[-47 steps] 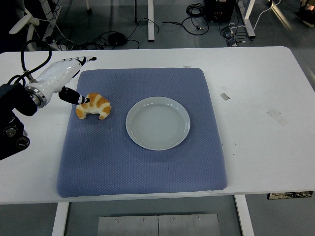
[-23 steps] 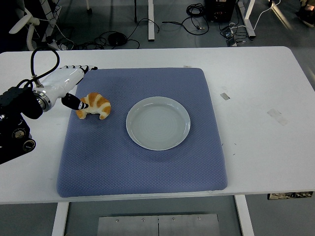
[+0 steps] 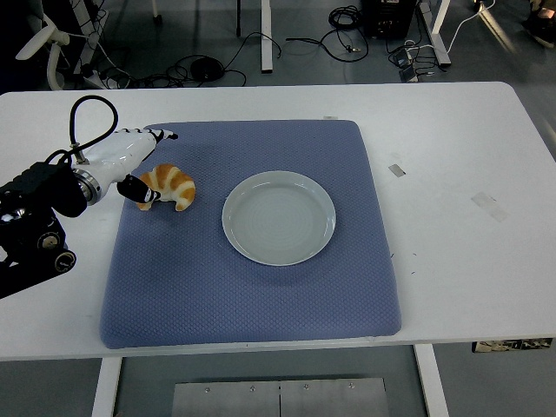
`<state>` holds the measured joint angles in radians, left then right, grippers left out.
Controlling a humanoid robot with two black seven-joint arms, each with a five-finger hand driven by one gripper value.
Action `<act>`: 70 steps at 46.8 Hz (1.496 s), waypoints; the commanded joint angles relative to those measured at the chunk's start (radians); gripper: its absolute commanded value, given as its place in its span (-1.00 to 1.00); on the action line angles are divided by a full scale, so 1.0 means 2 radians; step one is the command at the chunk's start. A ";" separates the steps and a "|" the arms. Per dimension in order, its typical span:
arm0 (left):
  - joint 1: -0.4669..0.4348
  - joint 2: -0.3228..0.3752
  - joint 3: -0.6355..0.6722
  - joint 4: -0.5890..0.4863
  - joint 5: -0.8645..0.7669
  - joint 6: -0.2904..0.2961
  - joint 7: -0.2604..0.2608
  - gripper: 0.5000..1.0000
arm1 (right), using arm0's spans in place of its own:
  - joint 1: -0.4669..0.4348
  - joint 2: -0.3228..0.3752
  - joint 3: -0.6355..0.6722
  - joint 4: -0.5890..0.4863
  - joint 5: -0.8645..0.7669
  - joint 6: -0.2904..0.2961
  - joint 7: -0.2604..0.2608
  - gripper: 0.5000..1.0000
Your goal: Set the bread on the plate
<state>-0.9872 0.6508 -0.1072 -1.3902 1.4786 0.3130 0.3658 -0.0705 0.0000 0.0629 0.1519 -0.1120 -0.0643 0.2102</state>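
Observation:
A golden croissant [image 3: 172, 188] lies on the left part of the blue mat [image 3: 252, 287]. To its right, an empty white plate [image 3: 278, 217] sits near the mat's middle. My left hand [image 3: 151, 162], white with black fingertips, reaches in from the left edge and hovers at the croissant's left end. Its fingers are spread: the thumb [image 3: 135, 188] touches the bread's left tip and the other fingers [image 3: 162, 135] point past its far side. Nothing is grasped. The right arm is out of view.
The mat covers the middle of the white table [image 3: 460, 174]. Small tape marks [image 3: 396, 169] lie on the table to the right. Cables and desk legs show on the floor beyond the far edge.
My left hand has slid right and down toward the croissant, and the thumb now sits against its left tip. Croissant and plate have not moved.

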 commanded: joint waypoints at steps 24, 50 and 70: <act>-0.003 -0.013 0.021 0.020 -0.023 -0.005 0.000 0.42 | 0.000 0.000 0.000 0.000 0.000 0.000 0.000 1.00; -0.010 -0.013 0.021 0.028 -0.061 -0.027 -0.007 -0.66 | 0.000 0.000 0.000 0.000 0.000 0.000 0.000 1.00; -0.031 -0.005 0.007 0.029 -0.116 -0.032 -0.009 -1.00 | 0.000 0.000 0.000 0.000 0.000 0.000 0.000 1.00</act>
<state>-1.0429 0.6382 -0.0916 -1.3316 1.2513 0.2546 0.3481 -0.0707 0.0000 0.0629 0.1519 -0.1120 -0.0645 0.2102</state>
